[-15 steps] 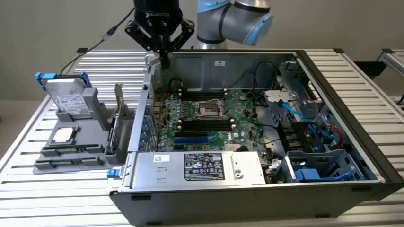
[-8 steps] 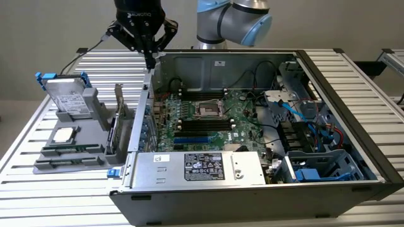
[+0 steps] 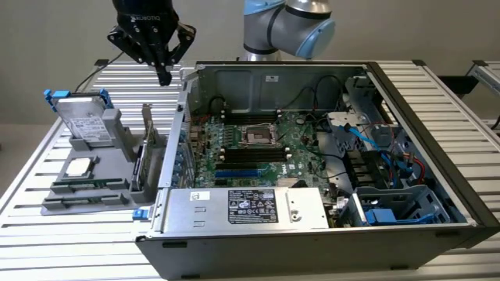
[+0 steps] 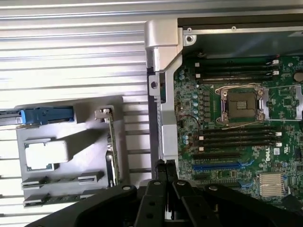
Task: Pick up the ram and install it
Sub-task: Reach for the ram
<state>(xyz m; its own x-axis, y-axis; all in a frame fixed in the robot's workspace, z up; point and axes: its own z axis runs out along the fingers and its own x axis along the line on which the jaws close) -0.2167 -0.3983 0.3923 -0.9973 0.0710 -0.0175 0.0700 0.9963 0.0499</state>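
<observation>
My gripper (image 3: 164, 75) hangs empty, fingers pressed together, over the case's (image 3: 312, 252) wall at the exterior view's left; the ram (image 3: 88, 183) lies in the grey tray (image 3: 117, 167) beside it, well apart from me

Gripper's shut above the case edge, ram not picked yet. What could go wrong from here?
1. The gripper is shut and empty, hanging by the case wall; a straight descent may strike it.
2. The ram lies low in the gray holder, close to the upright card; the fingers might clip that card.
3. The black slots sit beside the exposed CPU socket; a misaligned insert could hit it.
</observation>
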